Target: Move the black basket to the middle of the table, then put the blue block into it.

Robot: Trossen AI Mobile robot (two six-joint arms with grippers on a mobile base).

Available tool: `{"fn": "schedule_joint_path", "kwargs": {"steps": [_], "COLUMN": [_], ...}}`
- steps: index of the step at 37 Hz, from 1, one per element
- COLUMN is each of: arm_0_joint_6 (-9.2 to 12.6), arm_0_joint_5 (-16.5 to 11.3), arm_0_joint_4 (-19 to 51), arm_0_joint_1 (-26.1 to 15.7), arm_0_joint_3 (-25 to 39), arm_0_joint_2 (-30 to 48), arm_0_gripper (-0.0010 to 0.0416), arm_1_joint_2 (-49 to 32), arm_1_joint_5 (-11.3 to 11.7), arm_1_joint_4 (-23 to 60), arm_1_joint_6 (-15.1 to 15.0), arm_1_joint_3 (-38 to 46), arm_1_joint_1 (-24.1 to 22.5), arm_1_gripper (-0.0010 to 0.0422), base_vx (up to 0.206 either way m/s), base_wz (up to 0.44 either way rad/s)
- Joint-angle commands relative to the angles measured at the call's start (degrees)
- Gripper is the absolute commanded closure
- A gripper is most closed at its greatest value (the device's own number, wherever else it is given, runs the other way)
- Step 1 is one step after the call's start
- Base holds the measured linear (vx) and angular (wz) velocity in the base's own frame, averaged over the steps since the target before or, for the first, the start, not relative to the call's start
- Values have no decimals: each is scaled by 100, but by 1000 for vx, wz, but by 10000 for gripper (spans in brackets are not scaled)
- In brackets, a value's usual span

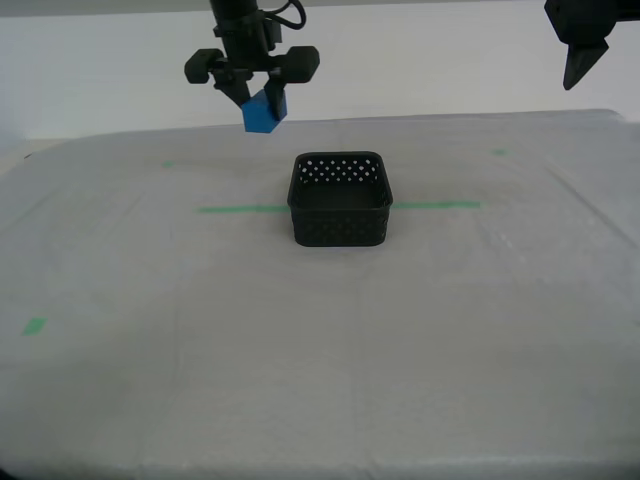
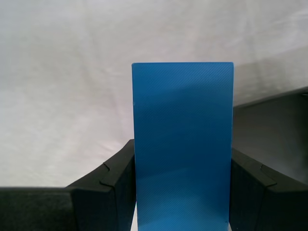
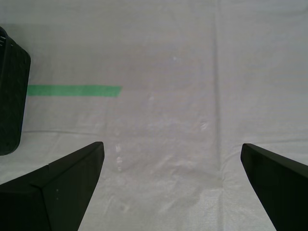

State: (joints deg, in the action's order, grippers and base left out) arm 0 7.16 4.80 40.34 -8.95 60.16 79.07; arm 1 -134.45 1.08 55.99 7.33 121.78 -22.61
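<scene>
While my second tool (image 1: 262,100) clamps the blue block (image 1: 264,112) aloft, my first tool (image 3: 171,168) gapes wide, apparently w/ nothing.

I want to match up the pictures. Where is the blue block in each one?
Exterior view: the blue block hangs in my second gripper, above the table and to the basket's upper left.
Second wrist view: it fills the middle, clamped between both fingers.
First wrist view: not in it.
Shared landmark: the green tape line beside the basket, also in the first wrist view.
</scene>
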Motion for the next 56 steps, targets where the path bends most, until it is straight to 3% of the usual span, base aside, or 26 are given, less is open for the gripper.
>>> {"fn": "schedule_joint_path", "kwargs": {"steps": [1,6,17,29,35,41,56], "arm_0_joint_6": [0,0,2,0,2,2,2], "arm_0_joint_5": [17,17,17,17,17,17,17], "arm_0_joint_4": [-4,-4,-4,-4,-4,-7,-4], "arm_0_joint_1": [0,0,0,0,0,0,0], "arm_0_joint_3": [4,4,4,4,4,4,4], "arm_0_joint_2": [-2,-2,-2,-2,-2,-2,-2], "arm_0_gripper": [7,7,7,7,7,7,7], "arm_1_joint_2": [13,13,13,17,17,17,17], "arm_1_joint_5": [22,35,481,404,402,413,457], "arm_1_joint_4": [7,4,-68,-737,-896,-901,-942], "arm_1_joint_6": [269,595,1335,1888,2439,2767,2785], "arm_1_joint_3": [4,4,-122,-929,-1137,-1233,-1314], "arm_1_joint_1": [-201,-527,-1231,-1563,-1606,-1648,-1652], "arm_1_gripper": [413,413,413,413,412,412,408], "base_vx": [0,0,0,0,0,0,0], "base_wz": [0,0,0,0,0,0,0]}}
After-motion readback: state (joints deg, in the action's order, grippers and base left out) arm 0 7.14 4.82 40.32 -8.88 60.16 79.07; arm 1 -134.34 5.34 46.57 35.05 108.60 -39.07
